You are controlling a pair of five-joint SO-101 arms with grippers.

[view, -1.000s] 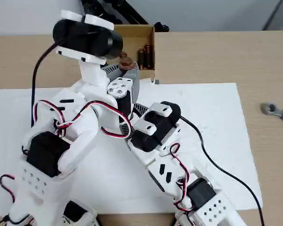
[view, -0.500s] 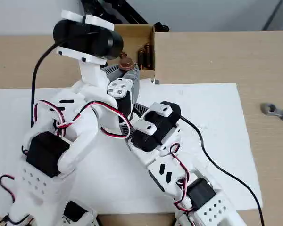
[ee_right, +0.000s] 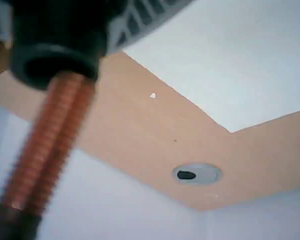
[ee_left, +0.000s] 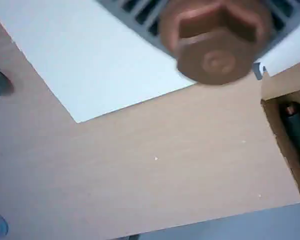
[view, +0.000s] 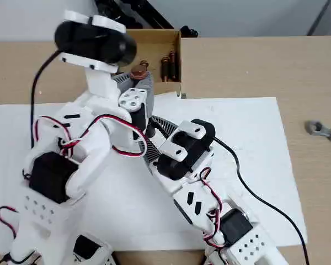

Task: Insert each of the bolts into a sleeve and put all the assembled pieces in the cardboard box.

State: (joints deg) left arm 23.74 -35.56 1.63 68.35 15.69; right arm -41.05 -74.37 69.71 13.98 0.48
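One bolt [view: 138,72] stays clamped in the left claw [view: 136,83], shifted leftward; right claw [ee_right: 85,27] grips the sleeve [ee_right: 54,57]

You're looking along a copper-coloured bolt [ee_right: 47,145], its thread blurred, which passes through the mouth of a black sleeve [ee_right: 52,52]. The sleeve sits tight against a ribbed grey finger [ee_right: 140,20]. The bolt's other end meets a dark shape [ee_right: 7,225], too blurred for you to name. Take the bolt's middle as the dial's centre and the sleeve as twelve o'clock. White paper [ee_right: 230,60] lies on the wooden tabletop [ee_right: 140,140] at about two. A round grey cap [ee_right: 196,174] with a dark slot sits in the wood between three and four. A white speck [ee_right: 152,95] lies just beside the paper's edge.
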